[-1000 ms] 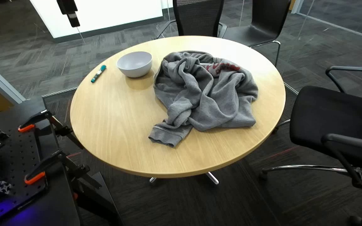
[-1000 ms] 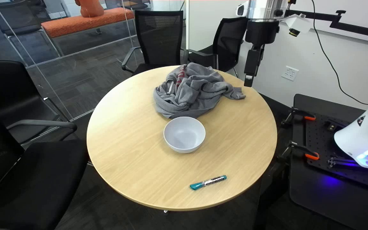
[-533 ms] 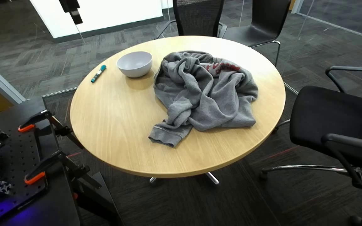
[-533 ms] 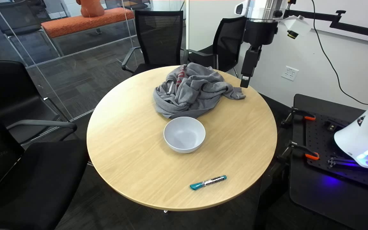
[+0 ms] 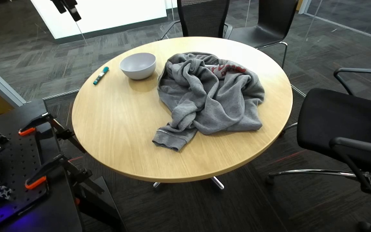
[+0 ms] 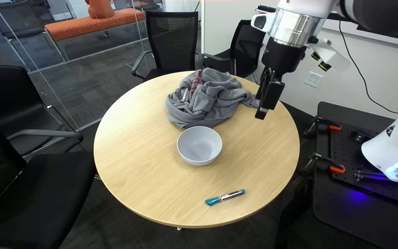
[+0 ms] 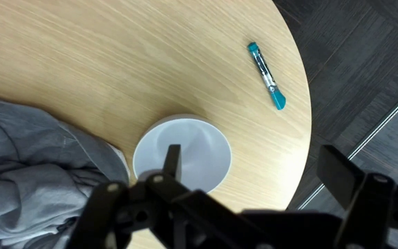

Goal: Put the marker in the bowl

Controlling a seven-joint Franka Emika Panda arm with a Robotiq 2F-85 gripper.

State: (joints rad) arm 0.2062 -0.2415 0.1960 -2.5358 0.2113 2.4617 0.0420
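The teal marker lies flat on the round wooden table, near its edge, in both exterior views (image 5: 100,76) (image 6: 225,197) and in the wrist view (image 7: 266,76). The light grey bowl stands upright and empty between the marker and the grey sweatshirt in both exterior views (image 5: 137,66) (image 6: 199,147). My gripper (image 6: 261,108) is open and holds nothing, high above the table's robot side. In the wrist view the fingers (image 7: 339,173) stand wide apart, and one overlaps the bowl (image 7: 206,148) in the picture. The gripper (image 5: 69,16) also shows at the top left of an exterior view.
A crumpled grey sweatshirt (image 5: 211,96) lies on the table (image 5: 118,135) beside the bowl. It also shows in the wrist view (image 7: 40,166). Chairs (image 6: 173,41) (image 5: 343,125) stand around the table. The robot's black base stand (image 6: 368,207) is beside the table.
The gripper has turned, so both fingers now show in both exterior views. It has moved down and slightly left in one picture, slightly up in another. Marker, bowl and sweatshirt have not moved.
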